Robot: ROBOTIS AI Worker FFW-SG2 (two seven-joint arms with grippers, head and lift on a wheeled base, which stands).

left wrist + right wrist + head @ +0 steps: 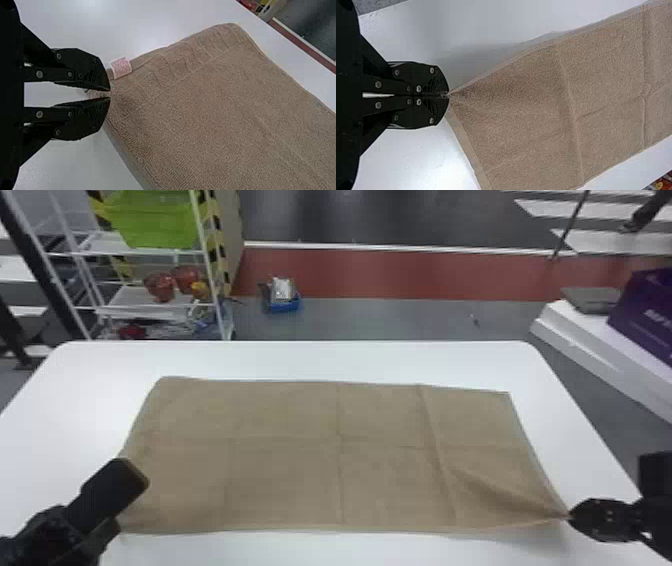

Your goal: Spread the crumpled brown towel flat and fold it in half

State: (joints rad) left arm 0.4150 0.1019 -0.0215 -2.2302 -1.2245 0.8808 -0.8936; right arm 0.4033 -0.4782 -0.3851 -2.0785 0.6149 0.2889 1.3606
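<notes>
Right pincer (570,517) closed on towel corner

Right wrist view: pincer (449,95) fingers (435,77) together at the tips, thin gap nearer their base. One corner of brown towel (526,126) pinched between the tips. Cloth fans out from the grip, drawn into shallow folds; smooth hem (468,146) along one edge leading from it. Rest of the visible cloth spread over white desk (415,158), two long creases across it, a shorter crease linking them. Soft shadow on desk beside the other edge. Grey floor (375,6) past desk edge.
</notes>
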